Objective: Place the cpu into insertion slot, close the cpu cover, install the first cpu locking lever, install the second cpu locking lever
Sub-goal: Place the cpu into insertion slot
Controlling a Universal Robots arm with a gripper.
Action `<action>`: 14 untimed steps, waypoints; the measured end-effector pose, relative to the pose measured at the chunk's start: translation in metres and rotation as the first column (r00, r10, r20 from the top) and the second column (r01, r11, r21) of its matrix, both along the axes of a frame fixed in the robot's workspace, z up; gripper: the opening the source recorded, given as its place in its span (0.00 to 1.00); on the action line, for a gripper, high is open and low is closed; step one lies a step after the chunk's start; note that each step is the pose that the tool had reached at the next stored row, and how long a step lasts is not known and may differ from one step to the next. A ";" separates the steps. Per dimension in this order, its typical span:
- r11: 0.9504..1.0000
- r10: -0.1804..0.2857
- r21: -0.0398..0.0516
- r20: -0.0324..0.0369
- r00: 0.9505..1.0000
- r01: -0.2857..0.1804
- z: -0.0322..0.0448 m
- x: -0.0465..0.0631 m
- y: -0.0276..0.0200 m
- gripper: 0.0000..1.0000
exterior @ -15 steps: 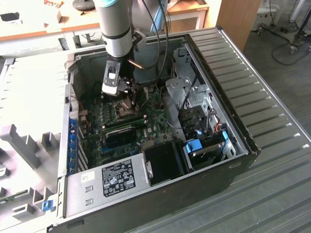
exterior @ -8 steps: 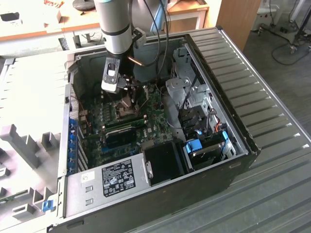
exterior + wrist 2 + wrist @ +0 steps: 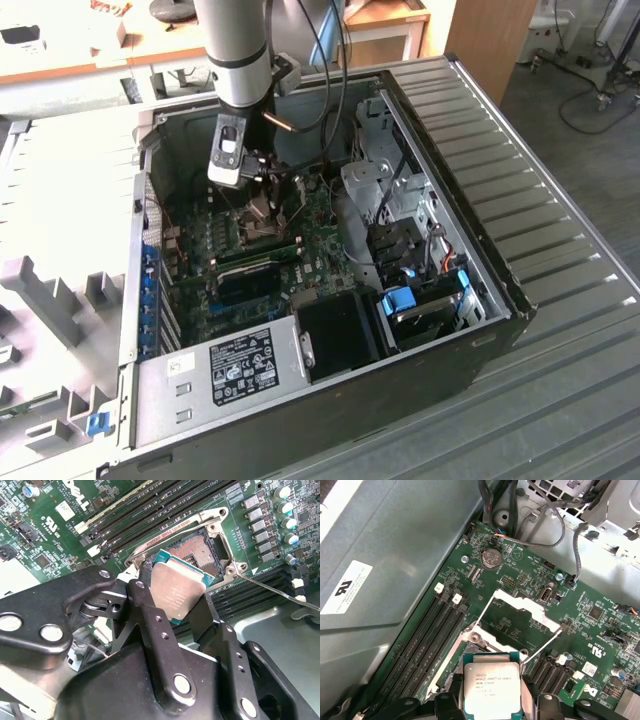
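Observed condition: the arm (image 3: pixel 235 50) is reaching down into an open computer case (image 3: pixel 420 345) that is lying on its side on a ribbed grey tabletop (image 3: pixel 560 330). The pincer (image 3: pixel 262 178) is hanging over the green motherboard (image 3: pixel 320 235), in the half of the case farther from the silver power supply (image 3: pixel 230 370).

In both wrist views the pincer (image 3: pixel 175 602) (image 3: pixel 492 702) is pinching the cpu (image 3: pixel 177 590) (image 3: pixel 492 685) by two opposite edges, with one black finger (image 3: pixel 150 615) pressing on each side. The chip is facing silver side up and, in the second wrist view, is sitting tilted rather than level.

The cpu is hovering over one edge of the insertion slot (image 3: pixel 197 547), hiding part of it; much of the tan pin field is showing uncovered. Whether the chip is touching the slot cannot be determined.

In the first wrist view the cpu cover (image 3: pixel 527 606) is standing raised beyond the chip, and its two thin side arms (image 3: pixel 482 612) (image 3: pixel 540 647) are angling up on either side of it. Black memory slots (image 3: pixel 150 510) (image 3: pixel 430 640) are running beside the socket
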State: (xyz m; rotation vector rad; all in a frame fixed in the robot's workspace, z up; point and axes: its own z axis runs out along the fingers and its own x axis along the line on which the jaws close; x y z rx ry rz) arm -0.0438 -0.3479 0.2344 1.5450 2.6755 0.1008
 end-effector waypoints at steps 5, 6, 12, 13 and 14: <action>1.000 -0.022 0.000 0.000 1.000 0.022 0.0002 0.000 0.0000 0.54; 0.999 -0.039 0.000 0.000 0.999 0.039 0.0002 0.000 0.0000 0.54; 0.989 -0.148 0.000 0.000 0.989 0.148 0.0001 0.000 0.0000 0.54; 0.986 -0.166 0.000 0.000 0.986 0.166 0.0001 0.000 0.0000 0.54; 0.983 -0.184 0.000 0.000 0.983 0.184 0.0000 0.000 0.0000 0.54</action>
